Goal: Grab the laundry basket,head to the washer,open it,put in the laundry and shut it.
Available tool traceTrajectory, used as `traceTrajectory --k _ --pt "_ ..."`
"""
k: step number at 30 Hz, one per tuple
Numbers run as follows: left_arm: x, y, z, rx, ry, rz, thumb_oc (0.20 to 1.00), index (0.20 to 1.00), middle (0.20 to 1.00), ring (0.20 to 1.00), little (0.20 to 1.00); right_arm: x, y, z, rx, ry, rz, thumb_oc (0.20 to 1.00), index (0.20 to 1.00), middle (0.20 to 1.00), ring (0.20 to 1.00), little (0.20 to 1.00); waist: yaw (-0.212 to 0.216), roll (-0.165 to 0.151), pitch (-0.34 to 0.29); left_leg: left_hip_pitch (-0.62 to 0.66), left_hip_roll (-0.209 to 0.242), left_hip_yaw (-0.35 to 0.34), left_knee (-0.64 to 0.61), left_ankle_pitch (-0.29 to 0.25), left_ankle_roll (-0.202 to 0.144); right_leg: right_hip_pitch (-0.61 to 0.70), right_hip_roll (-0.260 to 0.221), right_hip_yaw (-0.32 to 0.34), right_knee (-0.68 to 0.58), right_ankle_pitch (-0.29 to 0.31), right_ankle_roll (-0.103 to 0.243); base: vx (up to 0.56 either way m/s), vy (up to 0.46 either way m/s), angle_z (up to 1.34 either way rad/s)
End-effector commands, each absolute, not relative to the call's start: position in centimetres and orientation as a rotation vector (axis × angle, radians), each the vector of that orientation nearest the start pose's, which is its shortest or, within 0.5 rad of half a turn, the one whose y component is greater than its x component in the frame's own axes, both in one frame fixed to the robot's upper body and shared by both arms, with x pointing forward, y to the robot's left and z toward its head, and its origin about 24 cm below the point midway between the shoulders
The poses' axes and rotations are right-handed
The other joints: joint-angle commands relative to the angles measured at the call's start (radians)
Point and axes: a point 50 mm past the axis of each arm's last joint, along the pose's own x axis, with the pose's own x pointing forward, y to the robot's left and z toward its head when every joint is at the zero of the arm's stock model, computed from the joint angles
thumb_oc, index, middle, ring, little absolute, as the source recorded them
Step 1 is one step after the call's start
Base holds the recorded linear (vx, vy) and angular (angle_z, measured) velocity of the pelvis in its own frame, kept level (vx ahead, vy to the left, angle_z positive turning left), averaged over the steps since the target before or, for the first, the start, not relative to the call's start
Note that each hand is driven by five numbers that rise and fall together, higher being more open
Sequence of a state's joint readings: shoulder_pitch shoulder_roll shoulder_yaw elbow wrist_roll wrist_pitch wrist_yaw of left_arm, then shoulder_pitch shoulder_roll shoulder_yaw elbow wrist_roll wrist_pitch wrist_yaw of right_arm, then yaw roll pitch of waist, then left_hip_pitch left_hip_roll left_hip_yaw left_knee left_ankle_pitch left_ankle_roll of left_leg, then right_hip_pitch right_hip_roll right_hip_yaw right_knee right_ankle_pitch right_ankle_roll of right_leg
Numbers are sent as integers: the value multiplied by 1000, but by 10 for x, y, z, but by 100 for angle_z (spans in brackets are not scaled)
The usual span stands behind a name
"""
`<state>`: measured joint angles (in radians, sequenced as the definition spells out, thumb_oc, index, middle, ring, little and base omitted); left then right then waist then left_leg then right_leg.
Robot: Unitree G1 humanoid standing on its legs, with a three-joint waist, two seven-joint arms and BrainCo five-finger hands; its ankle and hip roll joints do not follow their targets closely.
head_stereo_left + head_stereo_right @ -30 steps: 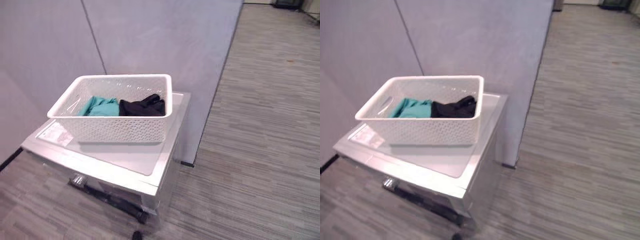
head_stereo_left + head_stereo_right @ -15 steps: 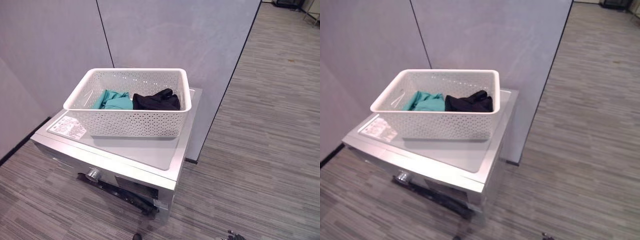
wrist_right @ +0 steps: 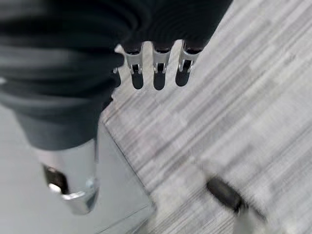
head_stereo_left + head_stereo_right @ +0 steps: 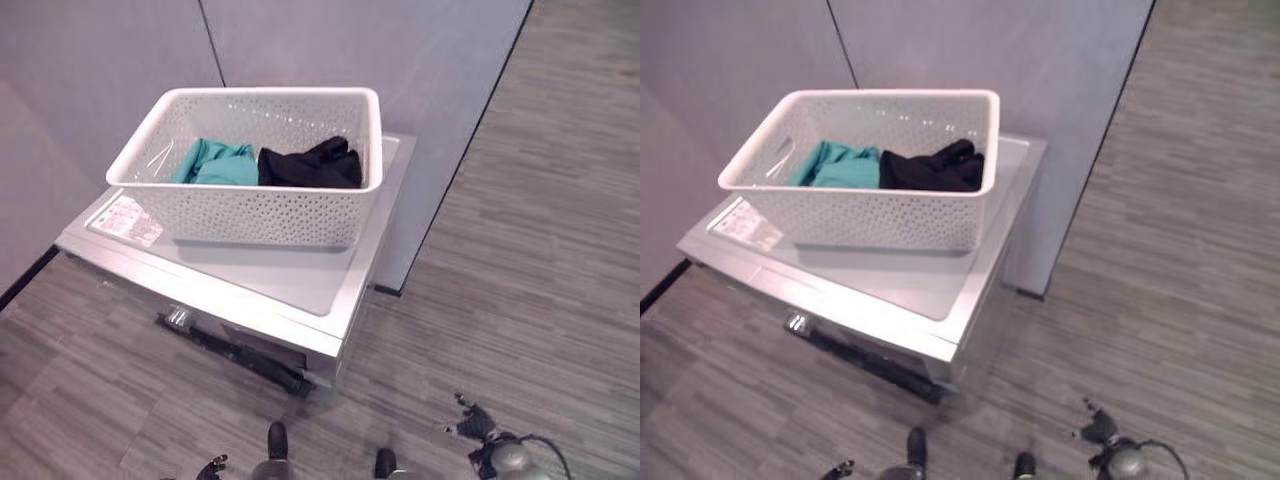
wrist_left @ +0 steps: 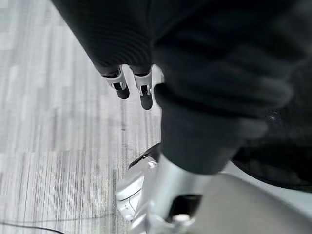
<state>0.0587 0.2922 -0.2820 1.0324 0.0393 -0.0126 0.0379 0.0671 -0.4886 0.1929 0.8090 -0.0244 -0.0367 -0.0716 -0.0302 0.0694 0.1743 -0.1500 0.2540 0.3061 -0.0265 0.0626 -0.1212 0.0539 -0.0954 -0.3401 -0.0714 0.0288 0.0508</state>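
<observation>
The white laundry basket (image 4: 250,170), holding teal and black clothes, sits on the washer (image 4: 270,285), whose door looks closed. Both hands, left (image 5: 131,83) and right (image 3: 156,68), hang with fingers relaxed, empty; opening, loading and shutting remain

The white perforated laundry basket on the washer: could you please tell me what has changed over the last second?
Nothing in the scene moved; the shift in the pictures is the camera's own. The white perforated laundry basket sits as before on the silver washer, with the teal garment and black garment inside. The right hand and left hand hang open over the floor, holding nothing.
</observation>
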Motion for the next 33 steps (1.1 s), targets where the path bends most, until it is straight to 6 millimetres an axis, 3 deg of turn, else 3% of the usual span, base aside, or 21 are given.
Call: traceTrajectory --k 1,3,4,6,7,9,11,15,18,22,23,26,31,33 --pt "151 216 -134 390 909 -95 1000 1000 1000 1000 1000 186 -309 -66 -652 663 -168 1000 1000 1000 1000 1000 -23 -29 11 54 89 -67 254 -7 -53 -77 -89 70 -16 -35 64 -27 95 50" --pt "143 215 -137 380 935 -99 1000 1000 1000 1000 1000 193 -310 -56 -680 615 -167 1000 1000 1000 1000 1000 -25 -29 7 118 63 -169 305 -39 -55 -74 -94 77 -16 -28 65 1 204 -1" --pt "139 215 -140 389 956 -106 1000 1000 1000 1000 1000 196 -310 -53 -688 599 -167 1000 1000 1000 1000 1000 -32 -19 -3 175 58 -183 274 -66 -62 -71 -94 74 -16 -26 71 58 280 -2" --pt "136 214 -143 402 975 -116 1000 1000 1000 1000 1000 200 -309 -49 -685 575 -170 1000 1000 1000 1000 1000 -42 -12 -17 232 45 -182 223 -77 -62 -75 -100 76 -16 -14 78 32 253 -7" --pt "128 209 -149 440 1028 -161 1000 1000 1000 1000 1000 205 -305 -44 -688 550 -154 1000 1000 1000 1000 1000 -62 -9 -43 267 27 -155 183 -114 -60 -80 -127 77 -16 12 93 -15 208 14" --pt "125 207 -152 471 1053 -187 1000 1000 1000 1000 1000 207 -303 -43 -688 539 -147 1000 1000 1000 1000 1000 -69 -10 -53 275 23 -134 173 -122 -60 -82 -147 76 -16 29 102 -39 321 58" --pt "125 204 -155 508 1069 -216 1000 1000 1000 1000 1000 221 -287 -38 -714 490 -70 1000 1000 1000 1000 1000 -63 -20 -71 314 -12 -88 139 -181 -43 -91 -188 78 -16 71 126 -82 363 33" --pt "127 209 -155 527 1088 -202 1000 1000 1000 1000 1000 247 -250 -31 -734 410 72 1000 1000 1000 1000 1000 -45 -49 -63 345 -69 -46 129 -249 -8 -123 -246 89 3 127 158 -98 184 -33" --pt "124 214 -155 530 1108 -181 1000 1000 1000 1000 1000 254 -221 -24 -722 338 202 1000 1000 1000 1000 1000 -37 -63 -63 366 -88 -37 129 -281 6 -136 -259 98 6 144 172 -47 92 -34" --pt "123 215 -155 518 1112 -173 1000 1000 1000 1000 1000 250 -199 -27 -667 318 297 1000 1000 1000 1000 1000 -28 -79 -73 379 -106 -34 111 -280 12 -141 -274 91 2 155 177 -11 18 -12" --pt "117 216 -157 515 1128 -178 1000 1000 1000 1000 1000 246 -184 -30 -646 316 374 1000 1000 1000 1000 1000 -20 -86 -80 390 -111 -34 91 -273 10 -139 -278 86 0 158 178 28 0 4" --pt "110 212 -160 508 1152 -199 1000 1000 1000 1000 1000 241 -164 -34 -617 309 463 1000 1000 1000 1000 1000 -11 -93 -86 400 -112 -36 70 -263 5 -138 -281 77 -2 161 181 14 -17 5" --pt "106 209 -162 515 1162 -218 1000 1000 1000 1000 1000 233 -152 -38 -576 320 508 1000 1000 1000 1000 1000 -11 -96 -91 399 -105 -40 50 -247 -3 -131 -282 61 -5 157 181 -1 -5 3" --pt "103 207 -163 520 1181 -234 1000 1000 1000 1000 1000 217 -147 -43 -548 357 558 1000 1000 1000 1000 1000 -14 -98 -91 394 -94 -46 27 -221 -14 -125 -278 38 -5 150 180 -13 -33 18"
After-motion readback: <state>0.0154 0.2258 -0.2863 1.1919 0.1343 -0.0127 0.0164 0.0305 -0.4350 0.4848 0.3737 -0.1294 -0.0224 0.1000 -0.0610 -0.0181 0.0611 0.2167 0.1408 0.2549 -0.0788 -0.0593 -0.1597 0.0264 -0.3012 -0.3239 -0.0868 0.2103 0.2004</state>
